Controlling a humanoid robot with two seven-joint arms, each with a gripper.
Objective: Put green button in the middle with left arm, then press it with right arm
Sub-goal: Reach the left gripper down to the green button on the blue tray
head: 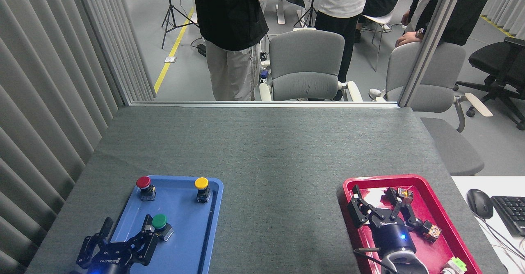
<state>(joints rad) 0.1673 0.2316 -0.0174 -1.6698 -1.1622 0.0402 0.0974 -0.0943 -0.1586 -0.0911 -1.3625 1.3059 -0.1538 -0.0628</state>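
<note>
Blue tray [213, 208] holds domed green button [159, 221], red button [143, 182], yellow button [201, 183]. Left hand [127, 235] spread beside green. Right hand [379, 208] spread over red tray [451, 220]. Counter [270, 155] felt-like, grey.

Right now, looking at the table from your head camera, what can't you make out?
- Whether the black left hand touches the dome-capped green button in the blue plastic tray: its fingers overlap the switch body.
- Small parts in the red plastic tray: the black right hand covers some.
- The tray's near end: cut off by the bottom edge.
</note>
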